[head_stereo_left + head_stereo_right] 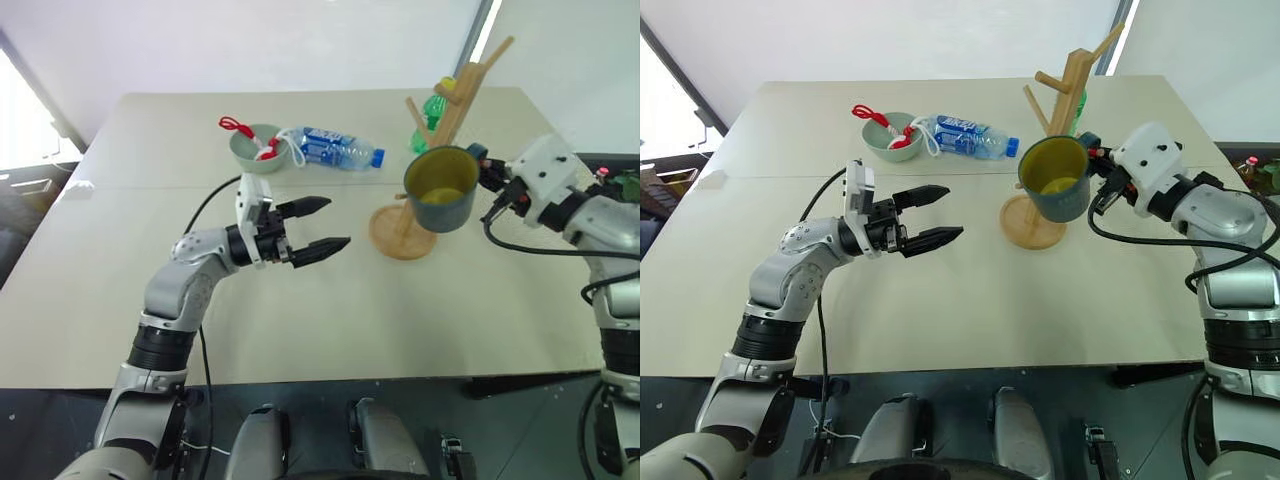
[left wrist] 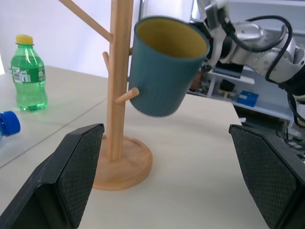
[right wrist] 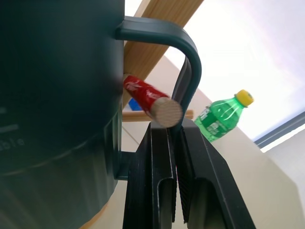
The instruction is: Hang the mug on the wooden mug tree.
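My right gripper [image 1: 487, 181] is shut on the loop handle [image 3: 188, 62] of the blue-grey mug [image 1: 441, 190]. It holds the mug tilted in the air, with the yellow inside facing up and toward me. The mug hangs right beside the pole of the wooden mug tree [image 1: 452, 108], above its round base [image 1: 398, 236]. A short lower peg [image 2: 127, 95] pokes out in front of the mug's wall. A red-wrapped peg end [image 3: 153, 103] sits by the handle loop; I cannot tell whether it passes through. My left gripper [image 1: 338, 222] is open and empty above mid-table, pointing at the tree.
A pale green bowl [image 1: 255, 148] holding red and white items and a lying water bottle [image 1: 335, 150] sit at the back of the table. A green soda bottle [image 2: 28, 74] stands behind the tree. Bare tabletop [image 1: 330, 310] lies between my arms.
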